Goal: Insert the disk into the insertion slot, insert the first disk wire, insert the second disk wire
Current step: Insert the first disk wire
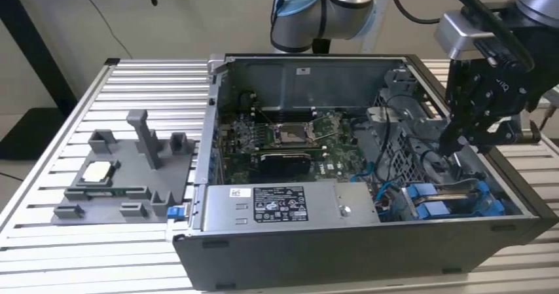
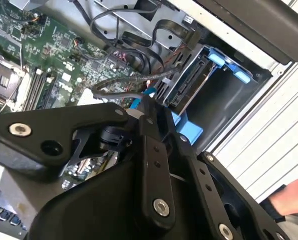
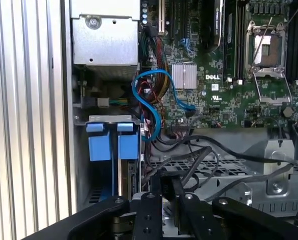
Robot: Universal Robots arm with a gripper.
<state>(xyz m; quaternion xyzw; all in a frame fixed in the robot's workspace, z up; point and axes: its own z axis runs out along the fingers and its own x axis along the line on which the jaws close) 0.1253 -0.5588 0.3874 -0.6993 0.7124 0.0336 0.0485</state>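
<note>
Two blue-fronted carriers (image 1: 441,202) sit side by side inside the grey metal drive cage at the case's corner nearest the camera on the exterior view's right. One of them shows a silver disk (image 2: 188,85) seated in the insertion slot (image 3: 114,119). In the first wrist view their blue fronts (image 3: 114,146) stand next to each other. My gripper (image 1: 450,147) hangs just above the cage, among loose wires. A blue wire (image 3: 156,95) loops beside the cage, and black wires (image 3: 203,150) cross the perforated metal close to the gripper (image 3: 167,182). A blue piece shows right behind the gripper tip (image 2: 145,102).
The open computer case (image 1: 349,241) lies on a slatted metal table (image 1: 131,84). Inside are the motherboard (image 1: 288,137) and a labelled power supply (image 1: 279,205). A grey plastic fixture tray (image 1: 122,176) stands on the exterior view's left. A hand (image 2: 288,200) shows at the table's edge.
</note>
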